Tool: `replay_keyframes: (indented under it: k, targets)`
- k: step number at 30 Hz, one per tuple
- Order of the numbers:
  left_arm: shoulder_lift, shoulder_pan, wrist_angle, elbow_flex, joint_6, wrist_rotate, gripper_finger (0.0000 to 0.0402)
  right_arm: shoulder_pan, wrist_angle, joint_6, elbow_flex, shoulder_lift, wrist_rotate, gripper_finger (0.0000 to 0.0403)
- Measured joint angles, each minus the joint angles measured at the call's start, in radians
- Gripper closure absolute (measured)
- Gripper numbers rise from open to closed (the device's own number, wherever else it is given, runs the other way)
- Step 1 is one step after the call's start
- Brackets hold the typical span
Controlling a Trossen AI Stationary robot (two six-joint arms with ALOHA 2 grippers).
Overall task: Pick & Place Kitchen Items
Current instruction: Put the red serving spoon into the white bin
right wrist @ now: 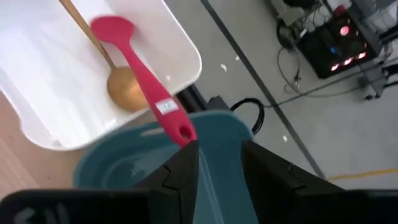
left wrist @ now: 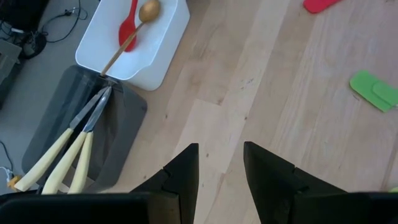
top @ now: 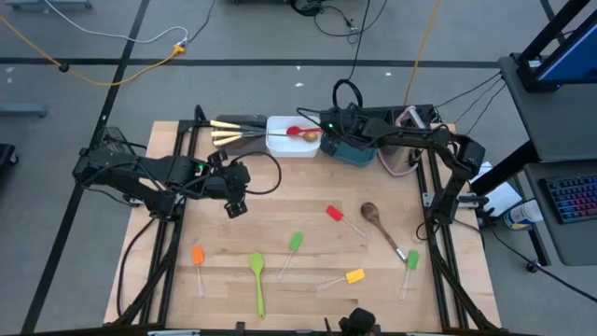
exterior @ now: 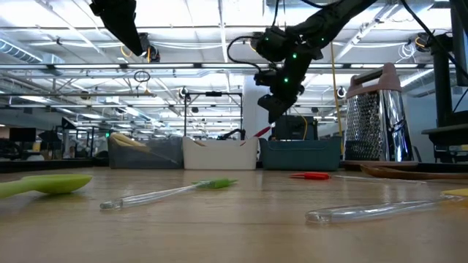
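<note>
Near edge of the high view: green spoon (top: 256, 277), orange spatula (top: 198, 259), yellow spatula (top: 347, 277) and two green spatulas (top: 294, 245) lie loose and untouched.

Mid-table, right: red spatula (top: 338, 217) and wooden spoon (top: 375, 220).

My left gripper (top: 235, 201) hangs over bare wood left of centre, fingers narrowly apart, empty.

Upper centre: my right gripper (right wrist: 217, 163) is above the teal tub (right wrist: 143, 155), fingers narrowly apart. The red spoon (right wrist: 138, 68) has its handle tip at them, bowl in the white tub (right wrist: 180, 53) on the gold spoon (right wrist: 121, 84); can't tell if gripped.

Cream-handled knives (left wrist: 65, 149) sit in the dark grey tub (left wrist: 121, 134).

I judge this the placing step. Next: release cleanly, lift clear, go for the table items.
</note>
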Motion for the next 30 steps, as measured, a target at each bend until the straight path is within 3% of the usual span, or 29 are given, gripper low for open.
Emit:
replay_keyframes:
  k: [3,8,13,17,23,28,30]
  targets:
    - [0.000,0.000,0.000,0.000,0.000,0.000,0.0270,-0.006,0.055,0.010,-0.048,0.000,0.000,0.0287]
    - [0.000,0.000,0.000,0.000,0.000,0.000,0.0270,-0.010,0.317,-0.017,-0.142,0.000,-0.010,0.0287]
    - [0.000,0.000,0.000,0.000,0.000,0.000,0.0270,-0.019,0.445,-0.043,-0.185,0.000,-0.169,0.0287]
    - [0.000,0.000,0.000,0.000,0.000,0.000,0.0270,-0.018,0.442,-0.069,-0.191,0.000,-0.178,0.0287]
    - [0.000,0.000,0.000,0.000,-0.002,0.000,0.0270,-0.013,0.449,-0.151,-0.191,0.000,-0.049,0.0287]
    - [0.000,0.000,0.000,0.000,-0.001,0.000,0.0270,0.009,0.429,-0.133,-0.191,0.000,-0.159,0.0287]
    - [0.000,0.000,0.000,0.000,-0.001,0.000,0.0270,0.029,0.407,-0.164,-0.191,0.000,-0.142,0.0287]
